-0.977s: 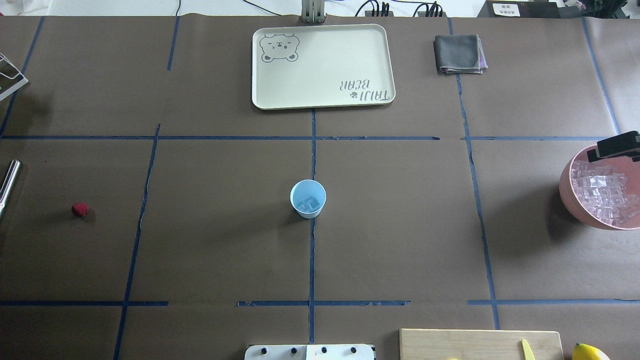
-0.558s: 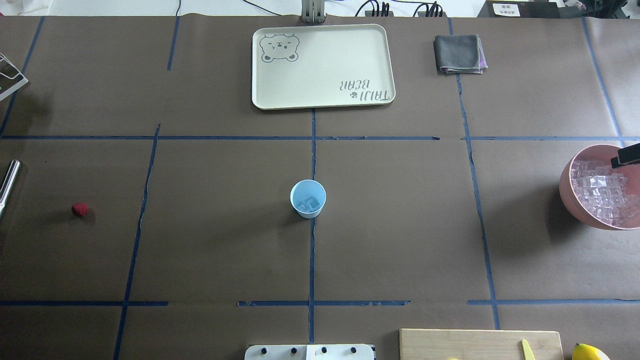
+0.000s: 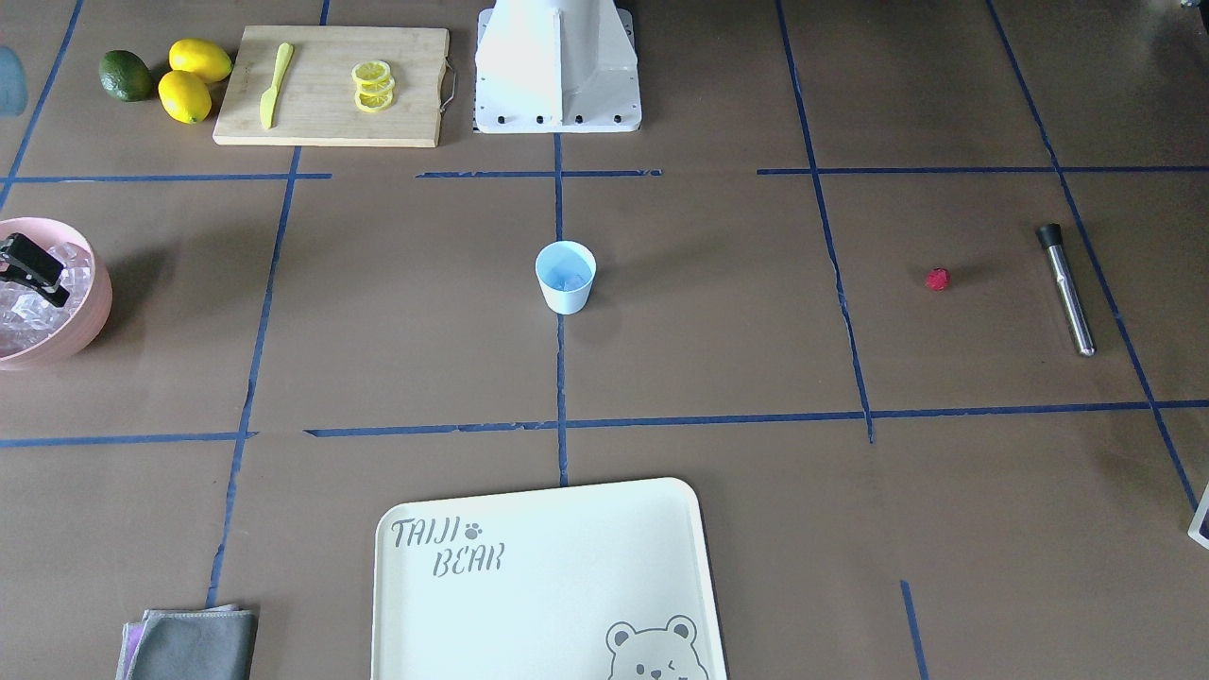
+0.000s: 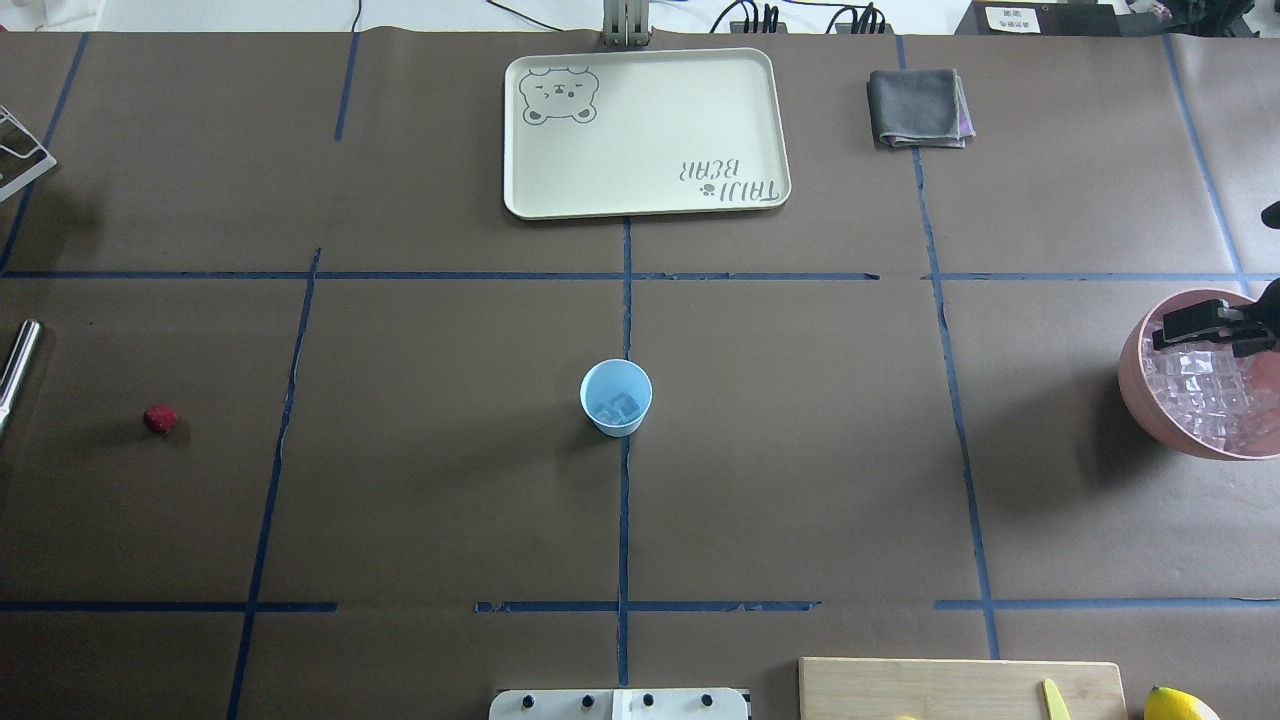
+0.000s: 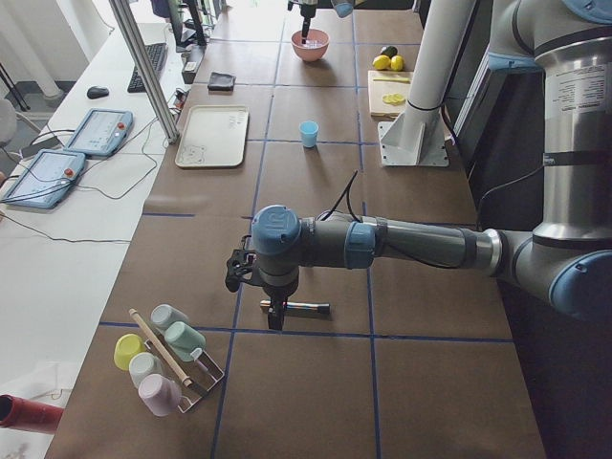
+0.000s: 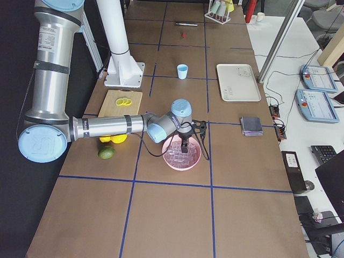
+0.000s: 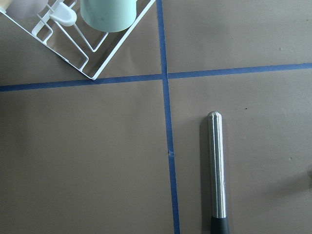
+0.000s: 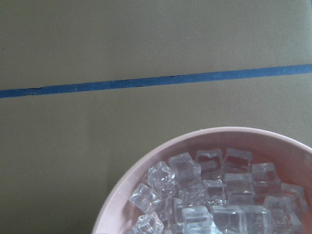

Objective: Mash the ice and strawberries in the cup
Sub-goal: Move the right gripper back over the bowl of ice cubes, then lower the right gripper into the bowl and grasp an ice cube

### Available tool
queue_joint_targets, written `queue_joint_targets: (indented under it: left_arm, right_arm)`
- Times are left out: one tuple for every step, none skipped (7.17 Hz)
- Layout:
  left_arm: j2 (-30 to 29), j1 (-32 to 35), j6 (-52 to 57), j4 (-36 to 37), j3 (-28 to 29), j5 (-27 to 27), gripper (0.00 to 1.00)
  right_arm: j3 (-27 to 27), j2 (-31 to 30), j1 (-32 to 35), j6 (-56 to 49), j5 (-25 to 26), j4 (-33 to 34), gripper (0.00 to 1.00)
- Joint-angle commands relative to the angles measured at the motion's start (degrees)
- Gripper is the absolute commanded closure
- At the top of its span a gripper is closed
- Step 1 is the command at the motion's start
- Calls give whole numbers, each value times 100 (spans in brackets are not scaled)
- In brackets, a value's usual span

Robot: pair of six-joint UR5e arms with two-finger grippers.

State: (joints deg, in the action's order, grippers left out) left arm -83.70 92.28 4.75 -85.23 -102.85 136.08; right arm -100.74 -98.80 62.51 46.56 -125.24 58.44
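Right pincer [image 4: 1210, 328] hangs over the far side of the pink bowl [image 4: 1135, 385], tips pointing down into the heap of ice [image 8: 219, 190]. Jaw gap: cannot tell, as the wrist view shows no fingers and the fixed views are too coarse.

Cup [image 4: 616, 398] stands upright mid-bench [image 4: 800, 450], well apart from the bowl, with a few cubes already in the bottom. Strawberry [image 4: 159, 419] lies on the bare bench far out on the robot's left, not yet in the cup. Steel muddler [image 7: 217, 165] lies flat just beyond it. Left pincer [image 5: 275, 317] hovers above the muddler; its opening cannot be judged either.

Step in hand, by my reading: fetching another cube.

- Pick a cube on top of the heap with free flanks, not one wedged among neighbours.
- Straddle it wide and come down plumb.
- Close on two flat faces, softly; it looks wet and slick, and likely to squirt out.
- Lift clear of the rim before travelling.
- Release low over the cup's mouth, since the cup looks light and tippable.
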Motion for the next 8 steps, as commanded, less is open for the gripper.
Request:
queue_joint_targets:
  left_arm:
    - [3,0,0,-3,-7,-2,0]
    - [3,0,0,-3,-16,-2,0]
    - [3,0,0,-3,-16,-2,0]
    - [3,0,0,6,-16,-2,0]
    - [3,0,0,6,-16,6,0]
    - [3,0,0,6,-16,7,0]
    - [3,0,0,6,-16,7,0]
    - [3,0,0,6,-16,7,0]
  right_arm:
    - [177,9,-55,-33,61,-8,2]
    - [177,-8,-46,-68,52,-8,3]
    - [169,-17,-46,-77,35,-8,11]
    - [169,-34,-38,-77,35,-8,22]
    - [143,-61,-29,-86,26,-17,33]
    - [142,-70,-29,-156,34,-17,34]
    - [160,-70,-29,-243,35,-8,34]
    - [160,-61,-37,-244,43,-8,35]
